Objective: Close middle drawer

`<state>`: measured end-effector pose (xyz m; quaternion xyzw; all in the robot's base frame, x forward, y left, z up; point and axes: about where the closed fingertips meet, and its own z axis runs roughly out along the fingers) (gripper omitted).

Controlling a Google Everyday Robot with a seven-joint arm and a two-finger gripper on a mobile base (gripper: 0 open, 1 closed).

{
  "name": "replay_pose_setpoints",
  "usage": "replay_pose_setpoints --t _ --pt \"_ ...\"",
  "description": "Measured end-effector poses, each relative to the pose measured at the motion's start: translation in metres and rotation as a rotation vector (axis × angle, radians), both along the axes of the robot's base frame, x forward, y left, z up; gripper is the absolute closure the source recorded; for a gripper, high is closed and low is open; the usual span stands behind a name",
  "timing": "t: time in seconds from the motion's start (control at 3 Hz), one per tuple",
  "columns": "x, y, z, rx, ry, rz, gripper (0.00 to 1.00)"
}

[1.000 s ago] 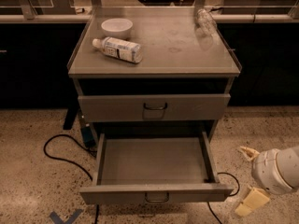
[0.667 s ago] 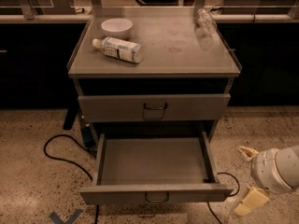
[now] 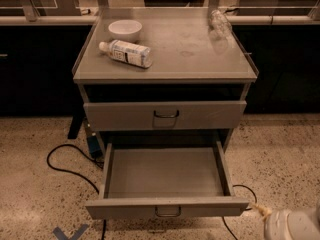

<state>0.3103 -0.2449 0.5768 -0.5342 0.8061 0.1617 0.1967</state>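
The grey metal cabinet (image 3: 165, 76) stands in the middle of the camera view. Its middle drawer (image 3: 165, 171) is pulled far out toward me, an empty shallow tray with a low front panel (image 3: 120, 209) and a small dark wire handle (image 3: 167, 212). The taller-fronted top drawer (image 3: 210, 115) above it sits nearly shut. My gripper (image 3: 267, 215) shows only partly at the bottom right corner, low beside the right end of the open drawer's front panel and apart from it.
On the cabinet top lie a white bowl (image 3: 125, 30), a plastic bottle on its side (image 3: 126, 53) and a clear bottle (image 3: 219, 21) at the back right. Black cables (image 3: 65, 166) run over the speckled floor at left. Blue tape (image 3: 70, 232) marks the floor.
My gripper has dropped lower in the view, toward the bottom right corner, so less of it shows. The drawer and the things on the cabinet have not moved.
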Motion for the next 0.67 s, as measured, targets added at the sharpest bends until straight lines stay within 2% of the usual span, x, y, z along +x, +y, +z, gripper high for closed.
replay_pose_setpoints --t 0.33,0.67 --pt "-0.050 0.000 -0.091 0.081 0.121 -0.032 0.00" --pt "-0.080 0.003 -0.150 0.144 0.205 -0.050 0.00"
